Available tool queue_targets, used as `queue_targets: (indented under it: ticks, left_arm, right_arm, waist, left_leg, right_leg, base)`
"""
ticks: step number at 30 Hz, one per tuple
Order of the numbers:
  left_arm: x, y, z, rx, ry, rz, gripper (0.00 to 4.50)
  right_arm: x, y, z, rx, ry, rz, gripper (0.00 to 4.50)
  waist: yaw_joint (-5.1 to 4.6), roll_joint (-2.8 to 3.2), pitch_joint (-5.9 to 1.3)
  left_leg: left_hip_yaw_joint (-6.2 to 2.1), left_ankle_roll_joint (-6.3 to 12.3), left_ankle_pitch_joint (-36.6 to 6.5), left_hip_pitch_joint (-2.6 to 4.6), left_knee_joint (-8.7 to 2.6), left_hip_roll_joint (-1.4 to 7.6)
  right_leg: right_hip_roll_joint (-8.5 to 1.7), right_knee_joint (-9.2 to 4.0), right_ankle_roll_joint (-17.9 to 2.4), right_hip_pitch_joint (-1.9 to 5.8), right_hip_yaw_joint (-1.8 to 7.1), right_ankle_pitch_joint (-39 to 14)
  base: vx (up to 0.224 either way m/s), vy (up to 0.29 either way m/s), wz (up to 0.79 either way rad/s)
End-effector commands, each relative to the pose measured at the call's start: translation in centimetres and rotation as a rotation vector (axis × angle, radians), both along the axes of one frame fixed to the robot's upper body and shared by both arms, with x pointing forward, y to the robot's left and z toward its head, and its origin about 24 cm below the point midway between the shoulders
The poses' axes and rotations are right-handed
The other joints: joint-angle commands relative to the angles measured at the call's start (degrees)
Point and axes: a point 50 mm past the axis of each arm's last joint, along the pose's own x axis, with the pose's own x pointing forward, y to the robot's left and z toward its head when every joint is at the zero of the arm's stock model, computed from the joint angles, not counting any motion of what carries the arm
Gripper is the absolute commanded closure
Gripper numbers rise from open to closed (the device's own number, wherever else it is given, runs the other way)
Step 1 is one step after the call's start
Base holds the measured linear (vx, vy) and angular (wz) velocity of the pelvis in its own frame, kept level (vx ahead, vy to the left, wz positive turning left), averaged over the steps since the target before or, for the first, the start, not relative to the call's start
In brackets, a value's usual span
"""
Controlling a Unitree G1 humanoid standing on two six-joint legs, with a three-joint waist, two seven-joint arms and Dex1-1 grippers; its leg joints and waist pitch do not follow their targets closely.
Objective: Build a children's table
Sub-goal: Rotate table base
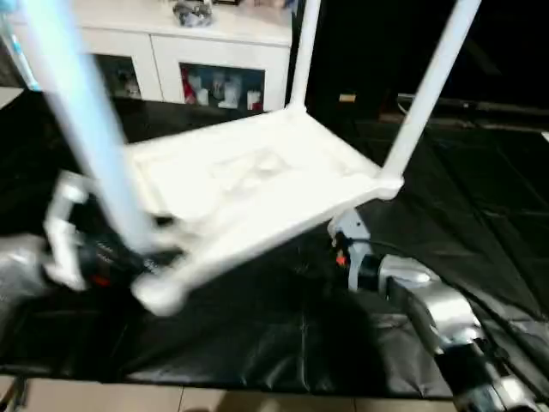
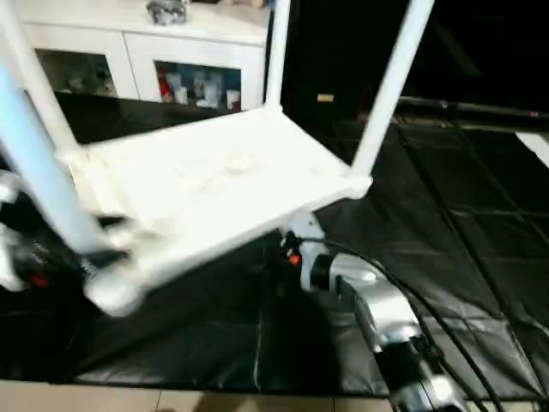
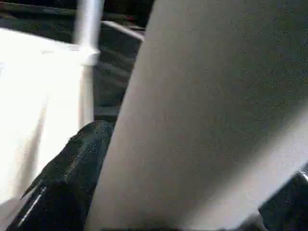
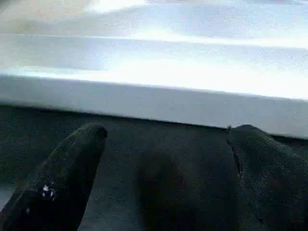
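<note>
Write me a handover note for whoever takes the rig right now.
Left gripper: wide open around the near leg, no clamp visible.
Right gripper: open, under the tabletop's edge, not gripping.
Children's table: upside down and tilted on the black mat, with the legs pointing up.
Done: at least three legs are in their sockets; the fourth is unclear.
Left: check the fourth leg, flip the table upright.

The two head views look forward and down from just apart, sharing the upturned children's table on black sheeting, with the white cabinet at twelve o'clock. The left wrist camera sits very close against a leg. The right wrist camera looks level, close to the tabletop's edge.
</note>
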Motion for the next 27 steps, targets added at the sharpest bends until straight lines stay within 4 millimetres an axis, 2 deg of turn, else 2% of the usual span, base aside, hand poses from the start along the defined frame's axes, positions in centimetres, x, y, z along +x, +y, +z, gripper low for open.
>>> queue_targets:
  ticks: [1,2,3,4,5,6,7,11,12,13,14,15,18,21,22,23,25,27]
  left_arm:
    - [-0.4,-1.9,0.5,-0.029,-0.006,-0.077,0.05]
    - [-0.6,-2.8,0.6,-0.053,-0.003,-0.109,0.05]
    - [-0.9,-4.2,0.8,-0.091,0.002,-0.149,0.05]
    - [-0.9,-4.8,0.9,-0.107,0.004,-0.163,0.05]
    - [-1.2,-5.9,1.1,-0.150,0.016,-0.193,0.05]
    - [-1.3,-6.1,1.2,-0.154,0.017,-0.198,0.05]
    - [-1.5,-7.1,1.2,-0.182,0.022,-0.224,0.05]
    - [-1.2,-10.3,1.1,-0.248,0.024,-0.240,0.05]
    - [-1.2,-10.3,1.1,-0.248,0.024,-0.240,0.05]
    - [-1.2,-10.6,1.1,-0.256,0.026,-0.242,0.05]
    - [-1.2,-10.7,1.1,-0.256,0.024,-0.240,0.05]
    - [-0.8,-11.4,1.0,-0.253,0.010,-0.219,0.05]
    - [0.0,-12.2,0.9,-0.249,-0.016,-0.181,0.05]
    - [1.5,-13.0,1.0,-0.244,-0.050,-0.109,0.05]
    - [2.7,-13.4,1.0,-0.216,-0.086,-0.055,0.05]
    - [3.1,-13.5,1.1,-0.206,-0.103,-0.035,0.05]
    - [4.3,-13.5,1.3,-0.184,-0.150,0.019,0.05]
    - [5.1,-13.3,1.5,-0.176,-0.175,0.062,0.05]
  right_arm:
    - [0.9,-0.7,0.3,-0.042,-0.028,-0.104,0.00]
    - [1.2,-0.8,0.1,-0.066,-0.035,-0.138,0.00]
    - [1.6,-0.8,-0.1,-0.095,-0.040,-0.165,0.00]
    - [1.7,-0.8,-0.2,-0.105,-0.043,-0.171,0.00]
    - [1.9,-0.5,-0.3,-0.110,-0.050,-0.181,0.00]
    - [2.0,-0.4,-0.3,-0.107,-0.051,-0.182,0.00]
    - [2.1,0.2,-0.3,-0.091,-0.054,-0.180,0.00]
    - [2.4,3.0,-0.1,-0.041,-0.076,-0.118,0.00]
    - [2.4,3.0,-0.1,-0.041,-0.076,-0.118,0.00]
    - [2.5,3.5,-0.1,-0.044,-0.082,-0.112,0.00]
    - [2.5,3.6,-0.1,-0.043,-0.083,-0.110,0.00]
    - [2.5,4.5,0.0,-0.031,-0.088,-0.097,0.00]
    - [2.5,5.7,0.1,-0.011,-0.094,-0.061,0.00]
    - [2.4,7.0,0.0,0.006,-0.090,-0.033,0.00]
    - [2.4,7.5,-0.1,0.006,-0.090,-0.024,0.00]
    - [2.4,7.6,-0.1,0.004,-0.091,-0.023,0.00]
    - [2.6,7.3,-0.2,0.006,-0.091,-0.039,0.00]
    - [2.8,6.8,-0.2,0.005,-0.095,-0.063,0.00]
  waist:
    - [-0.43,1.52,-3.01]
    - [-0.61,1.40,-3.01]
    - [-0.62,1.59,-3.09]
    - [-0.79,1.60,-3.13]
    - [-0.89,1.44,-3.00]
    - [-1.11,1.36,-2.99]
    - [-1.23,1.37,-3.06]
    - [-2.88,0.89,-3.04]
    - [-2.88,0.89,-3.04]
    - [-3.32,0.83,-3.07]
    - [-3.45,0.81,-3.13]
    - [-3.78,0.66,-3.15]
    - [-4.23,0.82,-3.07]
    - [-4.53,0.87,-3.09]
    - [-4.56,0.79,-3.15]
    - [-4.66,0.90,-3.12]
    - [-4.57,0.84,-3.26]
    - [-4.39,0.95,-3.41]
  left_leg:
    - [0.75,-3.07,-19.66,0.34,-4.56,-0.42]
    - [0.75,-3.36,-19.41,0.41,-4.52,-0.38]
    - [0.80,-3.40,-19.39,0.46,-4.42,-0.39]
    - [0.81,-3.70,-19.10,0.34,-4.37,-0.33]
    - [0.85,-3.60,-19.50,0.28,-4.36,-0.46]
    - [0.84,-3.52,-20.19,0.29,-4.31,-0.55]
    - [0.83,-3.45,-20.38,0.25,-4.28,-0.57]
    - [0.67,-2.67,-19.93,-0.53,-4.22,-0.71]
    - [0.67,-2.67,-19.93,-0.53,-4.22,-0.71]
    - [0.50,-2.60,-19.35,-0.99,-4.20,-0.81]
    - [0.48,-2.56,-19.25,-0.91,-4.14,-0.80]
    - [0.53,-2.36,-18.94,-0.85,-4.03,-0.81]
    - [0.59,-2.04,-19.27,-0.63,-3.87,-0.76]
    - [0.55,-1.74,-20.17,-0.57,-3.87,-0.80]
    - [0.52,-1.65,-20.12,-0.61,-3.88,-0.79]
    - [0.51,-1.49,-20.40,-0.47,-3.88,-0.79]
    - [0.48,-1.42,-19.76,-0.61,-3.86,-0.79]
    - [0.63,-1.26,-18.37,-0.46,-3.78,-0.63]
  right_leg:
    - [-2.18,-4.20,-9.86,2.33,2.14,-19.33]
    - [-2.11,-4.18,-9.63,2.23,2.12,-19.35]
    - [-2.09,-4.15,-9.53,2.27,2.14,-18.98]
    - [-2.08,-3.90,-9.72,2.28,2.17,-18.19]
    - [-1.94,-4.05,-9.54,2.33,2.07,-18.52]
    - [-1.91,-4.27,-9.17,2.33,2.01,-19.55]
    - [-1.94,-4.23,-9.00,2.36,2.00,-19.80]
    - [-1.89,-4.58,-7.35,2.78,1.74,-22.64]
    - [-1.89,-4.58,-7.35,2.78,1.74,-22.64]
    - [-1.99,-4.70,-6.05,3.09,1.57,-24.59]
    - [-2.04,-4.79,-5.85,2.94,1.58,-24.85]
    - [-1.93,-4.86,-5.82,2.79,1.60,-24.69]
    - [-1.75,-4.96,-6.40,2.45,1.56,-24.27]
    - [-1.69,-5.05,-6.57,2.37,1.51,-24.42]
    - [-1.68,-5.10,-6.53,2.40,1.50,-24.30]
    - [-1.64,-5.17,-6.63,2.20,1.48,-24.29]
    - [-1.84,-5.04,-6.60,2.53,1.51,-23.93]
    - [-1.85,-4.65,-8.13,2.39,1.74,-20.25]
  base:
    - [0.000,0.000,0.00]
    - [0.000,0.000,0.00]
    - [0.000,0.000,0.00]
    - [0.000,0.000,0.00]
    - [0.000,0.000,0.00]
    - [0.000,0.000,0.00]
    - [0.000,0.000,0.00]
    - [0.000,0.000,0.00]
    - [0.000,0.000,0.00]
    - [0.000,0.000,0.00]
    - [0.000,0.000,0.00]
    - [0.000,0.000,0.00]
    - [0.000,0.000,0.00]
    - [0.000,0.000,0.00]
    - [0.000,0.000,0.00]
    - [0.000,0.000,0.00]
    - [0.000,0.000,0.00]
    - [0.000,0.000,0.00]
